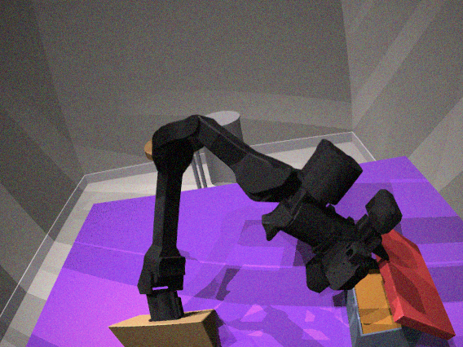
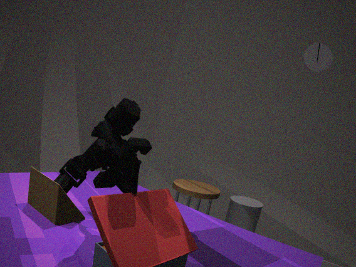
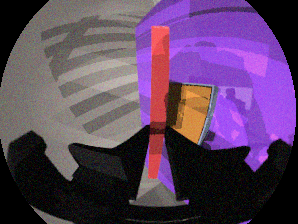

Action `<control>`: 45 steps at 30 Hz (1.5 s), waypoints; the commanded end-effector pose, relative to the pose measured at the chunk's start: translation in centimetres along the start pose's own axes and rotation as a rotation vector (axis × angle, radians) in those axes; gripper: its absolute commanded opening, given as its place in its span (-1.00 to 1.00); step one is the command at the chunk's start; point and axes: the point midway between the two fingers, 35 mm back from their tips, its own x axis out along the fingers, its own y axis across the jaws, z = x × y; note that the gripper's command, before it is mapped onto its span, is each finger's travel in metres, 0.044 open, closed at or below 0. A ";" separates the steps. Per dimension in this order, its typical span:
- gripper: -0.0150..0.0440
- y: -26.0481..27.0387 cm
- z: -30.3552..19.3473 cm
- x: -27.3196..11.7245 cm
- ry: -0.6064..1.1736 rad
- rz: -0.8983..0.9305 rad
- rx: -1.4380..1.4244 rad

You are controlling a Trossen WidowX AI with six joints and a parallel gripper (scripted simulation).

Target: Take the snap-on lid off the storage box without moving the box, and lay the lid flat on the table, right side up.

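The red lid (image 1: pixel 416 281) (image 2: pixel 147 225) (image 3: pixel 160 75) is tilted steeply, with its gripped edge raised. My gripper (image 1: pixel 383 258) (image 2: pixel 135 192) (image 3: pixel 157 128) is shut on that edge of the lid. The storage box (image 1: pixel 354 315) (image 2: pixel 101 257) stands on the purple table (image 1: pixel 134 244) (image 2: pixel 216 241) with its orange inside showing beside the lid; the box also shows in the wrist view (image 3: pixel 212 107), right of the lid. The lid's lower part overhangs the box's right side in the top view. Whether it still touches the box is hard to tell.
A tan wedge-shaped block (image 1: pixel 163 331) (image 2: pixel 44 197) is at the arm's base. Beyond the table edge stand a round wooden stool (image 2: pixel 195 188) and a grey cylinder (image 1: pixel 224 163) (image 2: pixel 244 213).
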 end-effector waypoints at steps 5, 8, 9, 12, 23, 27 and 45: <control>-0.49 0.1 1.8 -0.4 0.000 0.008 -0.008; -0.49 0.1 2.4 -0.4 0.000 0.008 -0.008; -0.49 0.1 2.6 -0.4 0.000 0.008 -0.008; -0.49 0.0 3.2 -0.5 0.000 0.008 -0.008; -0.49 -0.1 5.3 -0.7 -0.001 0.009 -0.009; -0.49 -0.2 6.1 -0.8 -0.001 0.009 -0.010; -0.49 -0.5 9.7 -1.2 -0.003 0.009 -0.011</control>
